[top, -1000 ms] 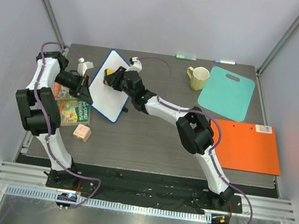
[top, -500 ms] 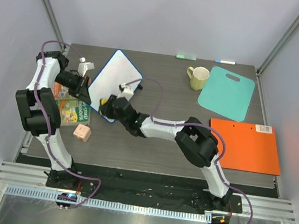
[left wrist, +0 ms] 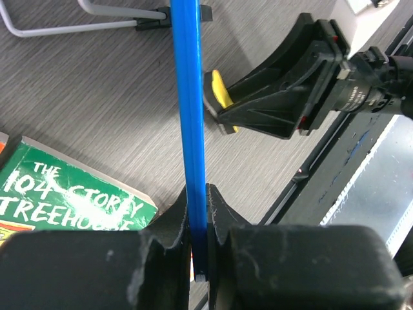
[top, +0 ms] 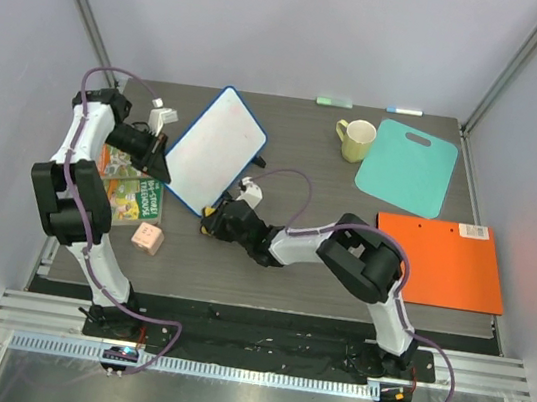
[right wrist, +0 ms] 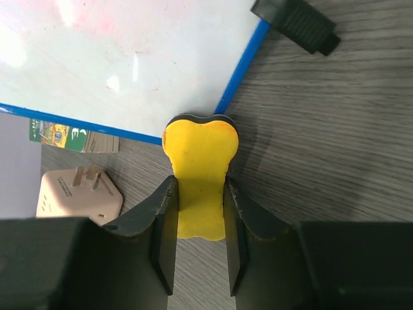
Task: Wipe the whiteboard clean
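Yellow eraser (right wrist: 199,145), clamped in the right gripper (right wrist: 199,187), sits at a corner of the whiteboard (top: 218,149); the left gripper (left wrist: 199,213) pinches its blue rim.

whiteboard (top: 215,150): the left wrist view shows only its blue rim, edge-on, running off at twelve o'clock. The right wrist view cuts it at the top and left edges, and its pink smudges are too blurred to read.
book (top: 132,201): at the table's nine o'clock, its far part is hidden under the left gripper (left wrist: 198,219) and the whiteboard.
eraser (right wrist: 199,155): its lower end shows between the jaws of the right gripper (right wrist: 199,190).
black foot (right wrist: 295,24): cut off at one o'clock.
block (right wrist: 77,194): its near edge is hidden behind the gripper body at eight o'clock.
wire stand (left wrist: 84,26): cut off at eleven o'clock.
two small things (top: 334,101): at the table's twelve o'clock, too small to tell.
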